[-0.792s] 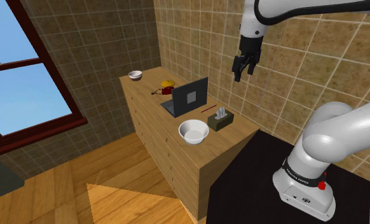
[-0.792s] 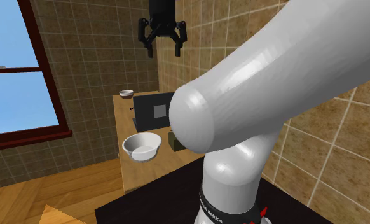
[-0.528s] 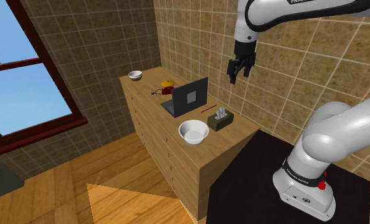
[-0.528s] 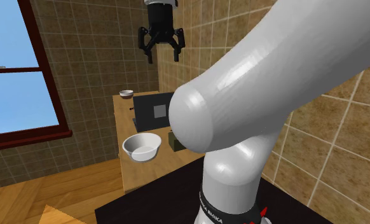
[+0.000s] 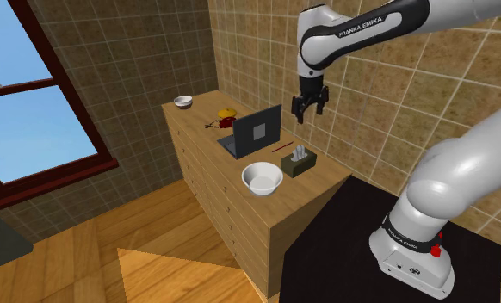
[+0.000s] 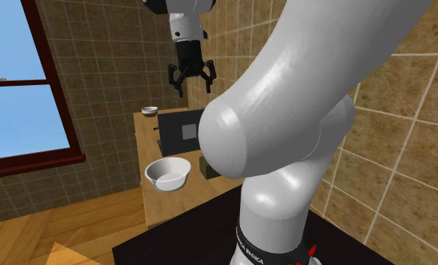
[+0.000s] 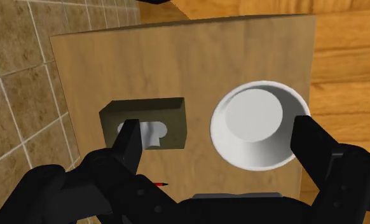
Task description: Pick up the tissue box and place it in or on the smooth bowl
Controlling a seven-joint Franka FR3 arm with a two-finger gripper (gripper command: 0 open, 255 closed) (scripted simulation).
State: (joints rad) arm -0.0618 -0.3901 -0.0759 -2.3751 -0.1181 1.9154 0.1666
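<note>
Olive-brown tissue box (image 5: 299, 162), white tissue tufted out of its top slot, sits on the wooden dresser top (image 5: 328, 182) toward the stand end. Shoulder view: box lies at about 2 o'clock of the white smooth bowl (image 5: 262, 178), just beside it, a thin gap between them; laptop (image 5: 256, 129) at about 11 o'clock of the box. Gripper (image 5: 310, 114) hangs well above, roughly 12 o'clock of the box, fingers spread wide, nothing between them. Wrist view: box (image 7: 164, 118) lies under one finger, bowl (image 7: 259, 124) nearer the other, both far below the claw. Judgement: box looks light, thin-walled, likely to dent under a hard squeeze; the tissue is soft and would pull free, so no hold there. Best purchase seems to be across the narrow width, pads on the two long side walls below the top edge, squeeze kept gentle. Bowl looks little wider than the box, so the box would likely rest on or across it.
</note>
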